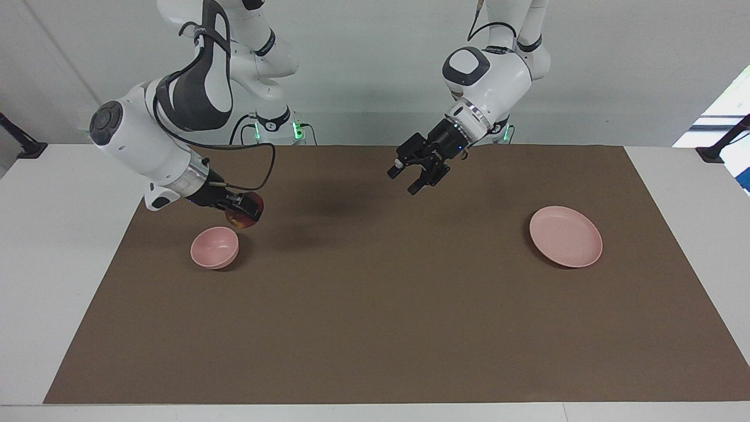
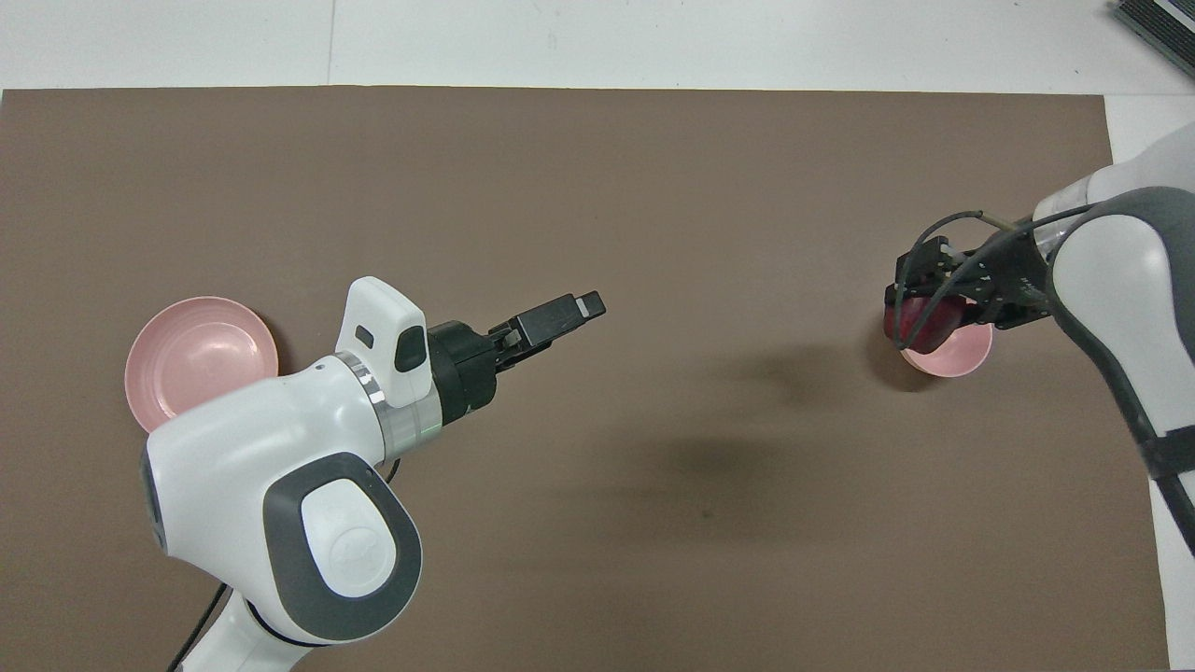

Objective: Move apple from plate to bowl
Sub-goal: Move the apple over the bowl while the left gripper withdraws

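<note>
My right gripper (image 1: 244, 211) is shut on the small dark red apple (image 1: 246, 217) and holds it well above the deep pink bowl (image 1: 212, 258), on the side nearer the mat's middle. In the overhead view the right gripper (image 2: 920, 313) and the apple (image 2: 917, 327) cover part of the bowl (image 2: 969, 355). My left gripper (image 1: 410, 176) is open and empty, up in the air over the mat's middle; it also shows in the overhead view (image 2: 569, 313). The flat pink plate (image 1: 565, 236) lies empty toward the left arm's end, partly covered by the left arm in the overhead view (image 2: 191, 364).
A brown mat (image 1: 375, 316) covers most of the white table (image 1: 58, 264). Only the bowl and the plate stand on it.
</note>
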You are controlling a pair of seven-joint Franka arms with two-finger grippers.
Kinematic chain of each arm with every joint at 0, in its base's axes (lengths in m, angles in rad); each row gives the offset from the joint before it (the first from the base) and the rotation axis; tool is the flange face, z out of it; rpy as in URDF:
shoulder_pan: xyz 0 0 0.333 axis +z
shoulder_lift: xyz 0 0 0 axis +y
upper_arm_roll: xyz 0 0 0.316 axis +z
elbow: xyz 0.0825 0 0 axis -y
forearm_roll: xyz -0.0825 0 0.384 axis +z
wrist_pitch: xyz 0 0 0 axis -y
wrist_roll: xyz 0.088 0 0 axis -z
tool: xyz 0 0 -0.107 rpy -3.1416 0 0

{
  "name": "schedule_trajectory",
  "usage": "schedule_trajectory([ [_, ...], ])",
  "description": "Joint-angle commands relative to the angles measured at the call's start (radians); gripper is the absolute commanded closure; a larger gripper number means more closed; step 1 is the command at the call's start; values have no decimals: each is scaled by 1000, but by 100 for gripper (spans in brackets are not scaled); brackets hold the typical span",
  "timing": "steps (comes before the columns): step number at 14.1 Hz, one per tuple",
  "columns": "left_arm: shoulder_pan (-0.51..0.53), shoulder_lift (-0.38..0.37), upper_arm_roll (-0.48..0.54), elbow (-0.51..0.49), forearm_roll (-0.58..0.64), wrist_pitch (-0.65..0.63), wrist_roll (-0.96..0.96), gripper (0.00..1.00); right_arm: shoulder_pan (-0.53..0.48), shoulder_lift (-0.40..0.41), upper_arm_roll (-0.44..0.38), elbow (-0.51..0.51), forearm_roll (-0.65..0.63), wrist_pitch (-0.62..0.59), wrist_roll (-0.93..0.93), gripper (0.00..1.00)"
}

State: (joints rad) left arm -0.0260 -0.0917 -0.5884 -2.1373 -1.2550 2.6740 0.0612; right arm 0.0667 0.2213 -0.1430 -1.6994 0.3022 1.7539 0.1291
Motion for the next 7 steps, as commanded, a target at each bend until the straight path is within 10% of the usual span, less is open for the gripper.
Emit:
schedule_trajectory([
  [1,12,-25,51,-16,116,-149,-11,0,-45,42,8,-19,-72,65,-162,100],
  [7,11,-14,182,13,677,-443,-165,0,-50,49,8,-118,-184,203,-258,100],
])
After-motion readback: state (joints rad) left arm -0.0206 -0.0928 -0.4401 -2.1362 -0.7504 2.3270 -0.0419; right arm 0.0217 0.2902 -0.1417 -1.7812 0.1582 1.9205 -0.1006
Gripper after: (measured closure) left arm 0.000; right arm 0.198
